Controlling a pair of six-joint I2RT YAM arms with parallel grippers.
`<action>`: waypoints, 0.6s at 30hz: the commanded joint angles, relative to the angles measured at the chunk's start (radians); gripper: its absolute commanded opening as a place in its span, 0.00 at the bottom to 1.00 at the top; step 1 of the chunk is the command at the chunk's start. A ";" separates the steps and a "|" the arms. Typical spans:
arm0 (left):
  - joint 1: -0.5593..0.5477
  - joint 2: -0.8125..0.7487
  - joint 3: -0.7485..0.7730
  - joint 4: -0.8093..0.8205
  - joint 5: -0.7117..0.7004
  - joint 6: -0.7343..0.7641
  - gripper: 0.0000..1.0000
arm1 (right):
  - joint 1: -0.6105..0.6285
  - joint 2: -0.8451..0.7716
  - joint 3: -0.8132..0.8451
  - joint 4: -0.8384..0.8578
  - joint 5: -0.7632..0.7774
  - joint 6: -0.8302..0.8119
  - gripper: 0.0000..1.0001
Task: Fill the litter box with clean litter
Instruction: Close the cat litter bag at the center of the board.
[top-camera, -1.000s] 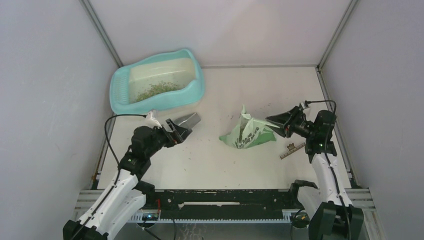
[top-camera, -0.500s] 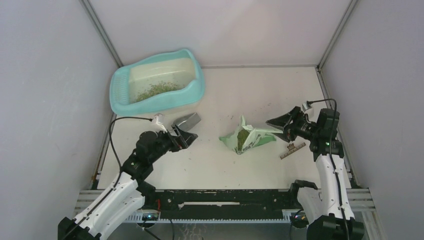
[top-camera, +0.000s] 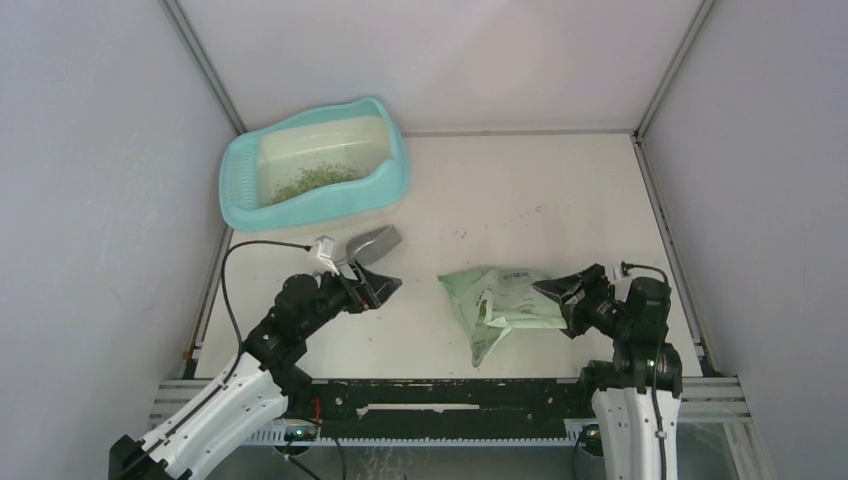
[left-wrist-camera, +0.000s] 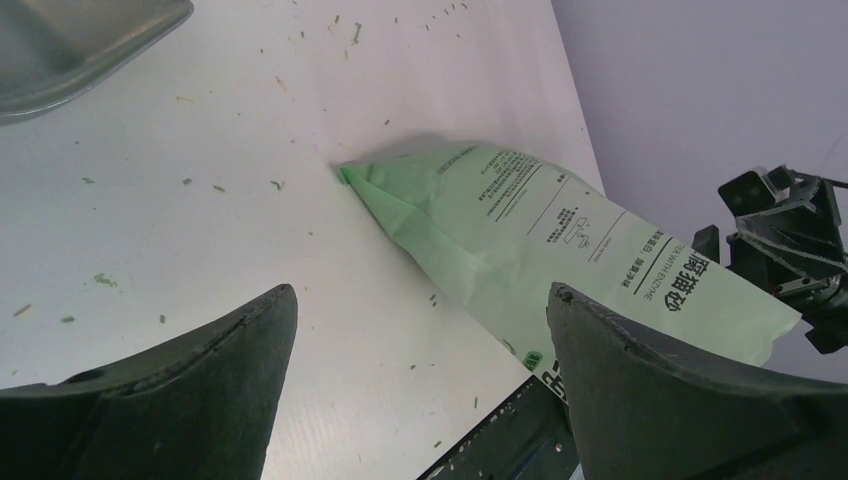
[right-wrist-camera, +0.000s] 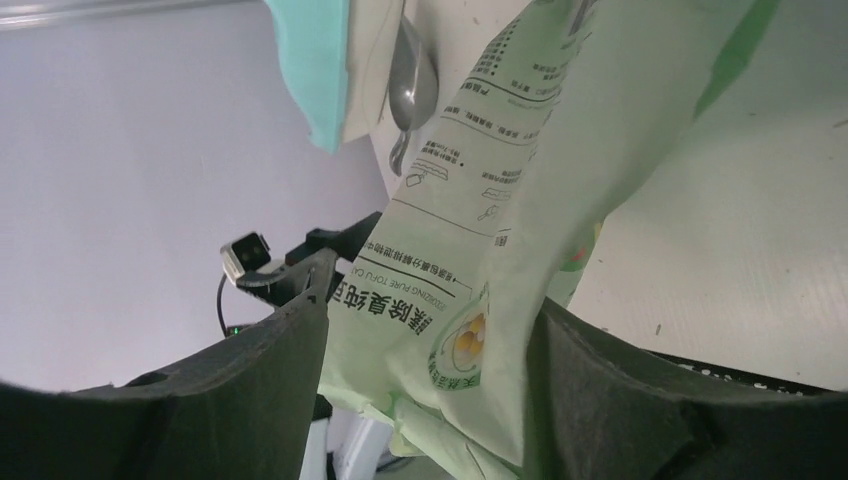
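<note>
Granular litter (top-camera: 315, 181) — rounded turquoise litter box (top-camera: 300, 213)

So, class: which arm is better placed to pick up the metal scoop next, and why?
Left, probably. The left claw, open, sits right beside the scoop, on the side away from the litter box. The right claw is far across, at the end of the green bag.

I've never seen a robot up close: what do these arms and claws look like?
Both arms have white shell links and black joints. The left arm carries a looping black cable to a small white plug near its wrist; the right arm has a thin black cable. The left gripper and right gripper each have two broad, matte black, wedge-shaped fingers.
</note>
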 joint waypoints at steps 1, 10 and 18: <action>-0.008 -0.033 -0.027 0.034 0.012 -0.001 0.97 | 0.018 -0.111 0.002 -0.145 0.133 0.132 0.73; -0.008 -0.121 -0.082 0.032 0.027 -0.011 0.97 | 0.024 -0.236 -0.063 -0.230 0.156 0.172 0.09; -0.008 -0.177 -0.103 0.007 0.020 -0.018 0.97 | 0.015 0.068 -0.106 0.137 0.143 0.121 0.00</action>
